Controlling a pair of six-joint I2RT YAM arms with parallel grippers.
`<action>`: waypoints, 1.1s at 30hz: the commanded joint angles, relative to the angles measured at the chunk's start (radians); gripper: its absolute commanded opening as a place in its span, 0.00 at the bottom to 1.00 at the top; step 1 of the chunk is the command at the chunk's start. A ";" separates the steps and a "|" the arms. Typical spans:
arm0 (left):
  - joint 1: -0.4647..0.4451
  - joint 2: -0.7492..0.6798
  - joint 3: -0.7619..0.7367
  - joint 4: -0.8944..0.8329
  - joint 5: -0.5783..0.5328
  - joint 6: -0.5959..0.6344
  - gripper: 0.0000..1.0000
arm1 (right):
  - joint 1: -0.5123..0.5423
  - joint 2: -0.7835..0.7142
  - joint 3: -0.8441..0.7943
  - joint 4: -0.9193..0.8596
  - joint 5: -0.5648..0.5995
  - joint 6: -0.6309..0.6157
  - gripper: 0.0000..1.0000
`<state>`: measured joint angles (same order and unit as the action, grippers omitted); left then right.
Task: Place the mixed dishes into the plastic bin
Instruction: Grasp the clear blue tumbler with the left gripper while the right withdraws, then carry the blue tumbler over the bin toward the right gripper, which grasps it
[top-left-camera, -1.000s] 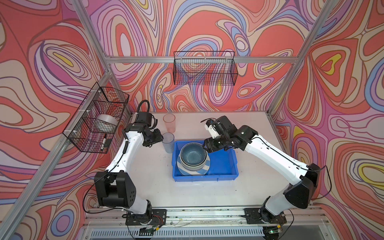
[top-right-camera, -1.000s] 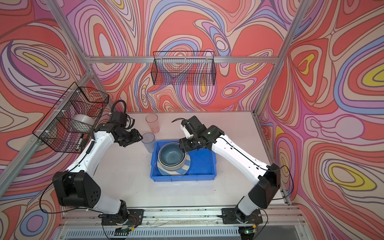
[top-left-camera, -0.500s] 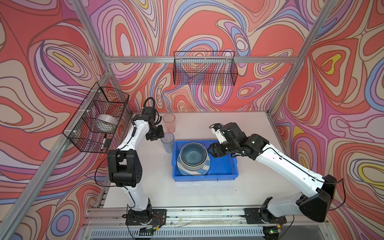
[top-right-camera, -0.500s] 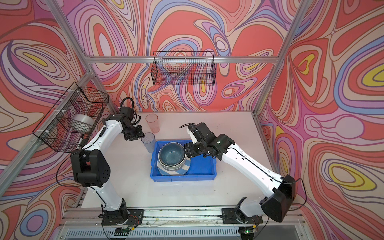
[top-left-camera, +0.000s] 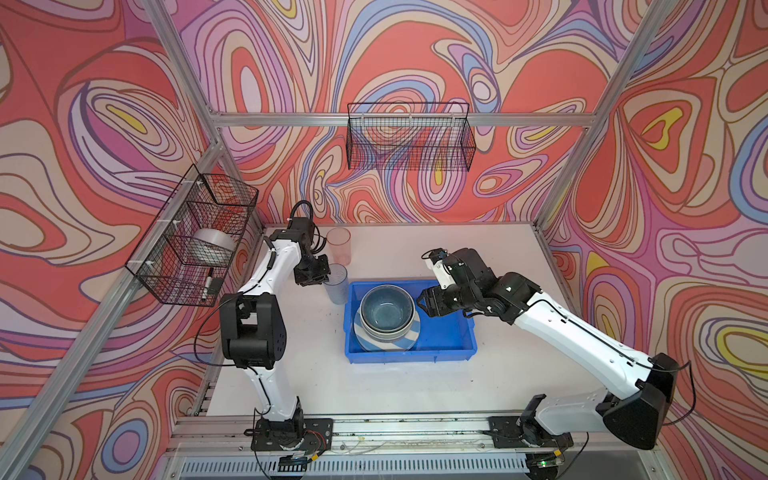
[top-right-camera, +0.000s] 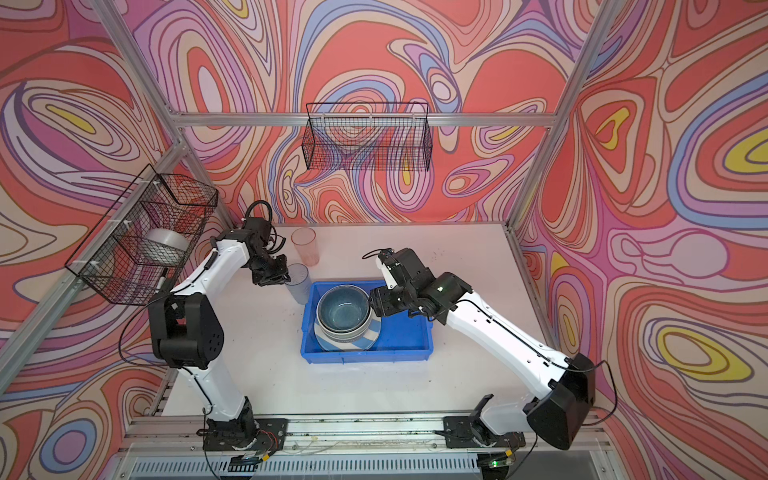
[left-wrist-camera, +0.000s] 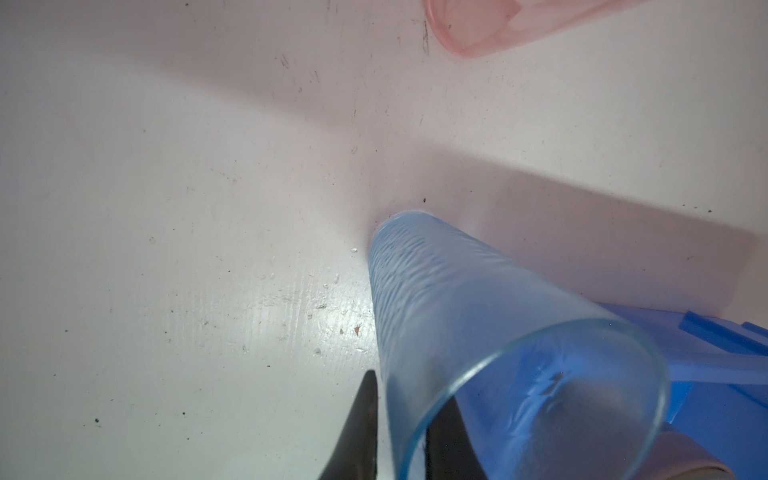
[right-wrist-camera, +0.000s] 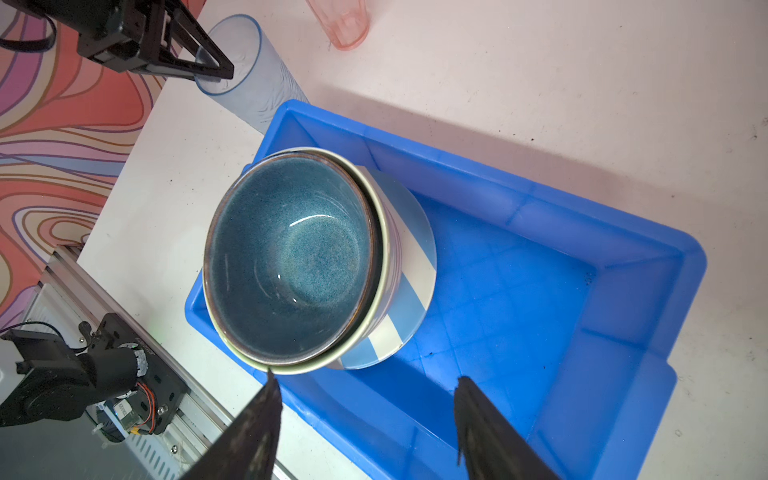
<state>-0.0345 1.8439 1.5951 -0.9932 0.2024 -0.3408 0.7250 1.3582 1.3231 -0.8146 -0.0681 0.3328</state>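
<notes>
Desk (top-left-camera: 415, 386): white and scuffed, bare along its near edge, enclosed by swirling red and purple walls.
Plastic bin (top-left-camera: 449, 332): bright blue, mid-desk. It holds a dark blue-grey bowl (top-left-camera: 386, 307) nested in a pale green bowl (top-left-camera: 386, 333) on a striped plate (right-wrist-camera: 409, 299).
Right tool (top-left-camera: 422, 302): empty, jaws wide apart, still hovering over the bin beside the bowls; little changed.
Bluish tumbler (top-left-camera: 337, 286): upright on the desk by the bin's far left corner, not yet in; contact with the bin unclear.
Left tool (top-left-camera: 328, 275): this is the change. A second ago its jaws stood open; now they pinch the tumbler's rim wall, one finger inside and one outside. The grasp looks made.
Pinkish tumbler (top-left-camera: 338, 245): upright just behind, untouched, still to go.
Far walls: back wire basket (top-left-camera: 409, 137); side wire basket (top-left-camera: 183, 270) holding a white roll (top-left-camera: 212, 245).
</notes>
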 joint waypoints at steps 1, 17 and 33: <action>0.002 0.016 -0.005 -0.021 0.042 0.006 0.13 | -0.006 -0.003 -0.004 0.017 -0.009 0.007 0.67; 0.002 -0.106 -0.001 -0.058 -0.005 -0.020 0.00 | -0.006 0.019 0.034 0.055 -0.078 -0.009 0.62; -0.112 -0.440 0.025 -0.098 -0.116 -0.131 0.00 | 0.076 0.117 0.222 0.236 -0.140 -0.019 0.58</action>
<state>-0.0929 1.4502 1.5955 -1.0657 0.1452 -0.4229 0.7792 1.4338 1.5040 -0.6388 -0.2062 0.3210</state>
